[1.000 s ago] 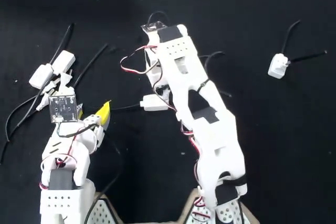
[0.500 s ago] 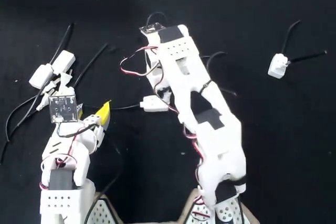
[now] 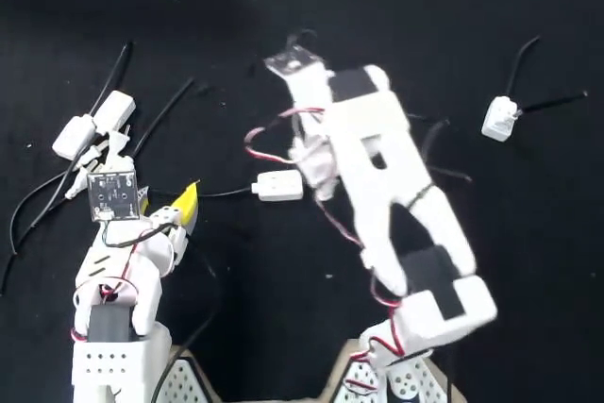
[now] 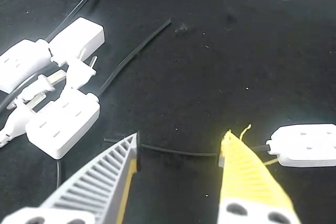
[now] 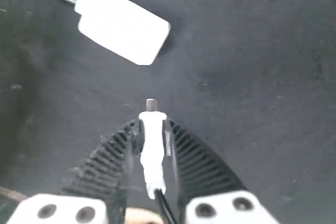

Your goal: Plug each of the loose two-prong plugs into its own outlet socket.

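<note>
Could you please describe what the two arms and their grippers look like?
Both arms are white printed shells with black blocks and looping red, white and black wires: the left arm and the right arm. The left gripper has one grey ribbed finger and one yellow one; the right gripper has black ribbed fingers on a white base.

Five white rectangular plastic outlet sockets (image 4: 63, 121) lie on the black table (image 3: 528, 261): three by its left edge, one mid-table, one near its right edge. White two-prong plugs (image 4: 79, 71): at least three. White robot arms (image 3: 363, 120): two.
</note>
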Robot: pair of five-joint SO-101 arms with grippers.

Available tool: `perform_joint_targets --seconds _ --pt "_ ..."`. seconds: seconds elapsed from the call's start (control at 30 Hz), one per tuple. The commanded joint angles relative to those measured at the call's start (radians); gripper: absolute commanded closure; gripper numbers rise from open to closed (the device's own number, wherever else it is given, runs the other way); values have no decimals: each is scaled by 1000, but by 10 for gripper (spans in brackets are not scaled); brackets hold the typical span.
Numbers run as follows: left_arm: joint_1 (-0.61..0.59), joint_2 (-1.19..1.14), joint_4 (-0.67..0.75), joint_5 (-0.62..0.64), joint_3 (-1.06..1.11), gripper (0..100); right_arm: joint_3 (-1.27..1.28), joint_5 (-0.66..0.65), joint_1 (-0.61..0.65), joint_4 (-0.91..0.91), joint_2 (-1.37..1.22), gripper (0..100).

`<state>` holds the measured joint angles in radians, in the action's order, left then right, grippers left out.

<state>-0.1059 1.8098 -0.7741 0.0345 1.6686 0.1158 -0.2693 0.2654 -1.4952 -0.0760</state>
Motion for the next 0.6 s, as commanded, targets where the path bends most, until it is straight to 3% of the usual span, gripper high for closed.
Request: perform_joint_targets --seconds 0.0,0.13,0.2,0.57 --pt "13 12 17 -14 -2 747 254 -137 -109 292 128 988" --pt "13 12 18 -14 -2 747 553 -193 -189 623 251 988" --pt "13 12 18 -14 -1 747 665 -198 -209 703 295 988" --pt "13 12 18 -14 -1 747 799 -310 -307 624 338 987"
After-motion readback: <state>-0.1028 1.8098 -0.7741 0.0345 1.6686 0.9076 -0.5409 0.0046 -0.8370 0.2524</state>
